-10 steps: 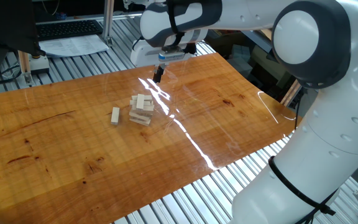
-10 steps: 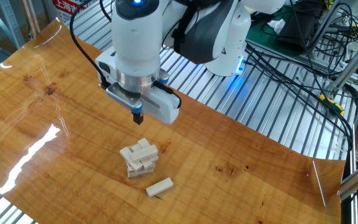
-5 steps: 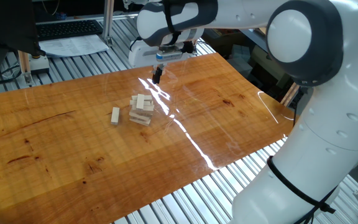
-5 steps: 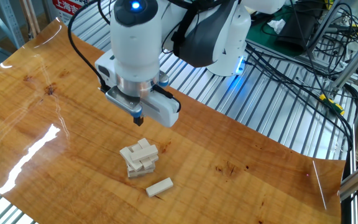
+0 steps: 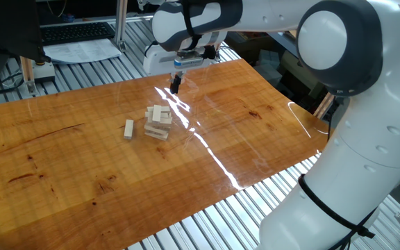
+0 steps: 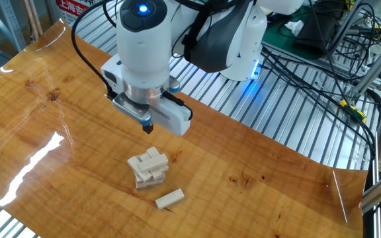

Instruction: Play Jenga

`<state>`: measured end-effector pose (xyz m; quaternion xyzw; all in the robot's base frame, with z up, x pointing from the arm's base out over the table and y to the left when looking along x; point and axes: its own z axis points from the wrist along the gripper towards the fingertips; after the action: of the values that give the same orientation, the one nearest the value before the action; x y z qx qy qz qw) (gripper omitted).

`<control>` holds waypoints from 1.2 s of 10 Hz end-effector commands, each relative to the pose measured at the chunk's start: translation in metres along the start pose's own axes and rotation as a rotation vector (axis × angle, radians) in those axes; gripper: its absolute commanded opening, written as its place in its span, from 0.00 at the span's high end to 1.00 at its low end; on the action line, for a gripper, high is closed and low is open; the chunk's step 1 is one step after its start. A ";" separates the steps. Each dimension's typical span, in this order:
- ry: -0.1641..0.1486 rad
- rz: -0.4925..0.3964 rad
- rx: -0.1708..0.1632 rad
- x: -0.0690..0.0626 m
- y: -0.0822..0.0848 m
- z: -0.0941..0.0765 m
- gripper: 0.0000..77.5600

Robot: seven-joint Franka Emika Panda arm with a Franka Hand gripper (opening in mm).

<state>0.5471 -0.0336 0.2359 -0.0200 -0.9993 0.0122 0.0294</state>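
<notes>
While the loose block (image 5: 128, 128) lies at nine o'clock of the short tower (image 5: 159, 122) mid-table, your gripper (image 5: 175, 86), fingers seemingly together and empty, hovers at one o'clock above it, so next you must descend carefully onto one block.

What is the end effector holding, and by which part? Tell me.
Nothing. The end effector hangs in the air above the Jenga tower, its fingers together with no block between them; the loose block lies on the table.
</notes>
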 end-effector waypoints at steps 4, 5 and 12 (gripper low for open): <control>-0.005 0.001 0.012 0.005 0.006 -0.007 0.98; -0.003 0.000 0.012 0.005 0.006 -0.007 0.98; 0.001 -0.045 0.048 0.007 0.006 -0.016 0.98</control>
<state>0.5420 -0.0266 0.2439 -0.0015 -0.9987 0.0411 0.0304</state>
